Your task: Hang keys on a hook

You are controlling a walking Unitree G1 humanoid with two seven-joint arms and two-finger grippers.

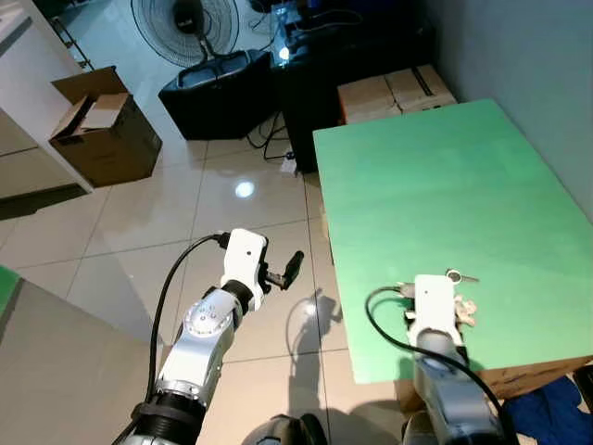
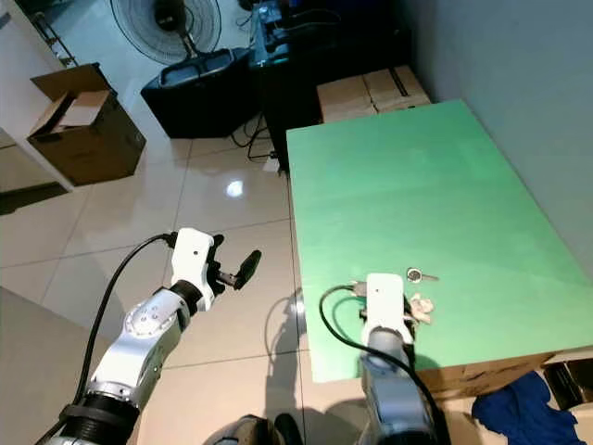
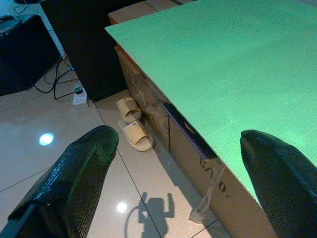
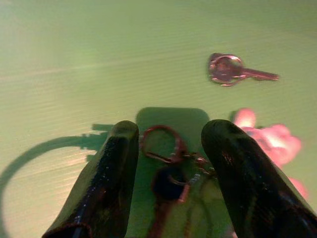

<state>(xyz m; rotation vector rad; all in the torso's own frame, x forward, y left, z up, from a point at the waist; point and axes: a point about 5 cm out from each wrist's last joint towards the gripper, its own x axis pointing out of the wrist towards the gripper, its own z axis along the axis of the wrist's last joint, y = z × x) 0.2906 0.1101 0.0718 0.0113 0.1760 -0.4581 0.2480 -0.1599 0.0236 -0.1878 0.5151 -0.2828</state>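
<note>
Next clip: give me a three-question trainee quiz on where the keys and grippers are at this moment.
1. True or false: the bunch of metal keys with a ring lies on the green tabletop.
2. Which gripper has the key ring between its fingers? A) left gripper B) right gripper
3. Fill in: the left gripper hangs over the tiled ____, beside the table.

Key: 1 true; 2 B; 3 floor.

left hand (image 1: 289,267): raised, arm bent, fingers spread apart | right hand (image 4: 171,148): lowered, arm extended forward, fingers parted
</note>
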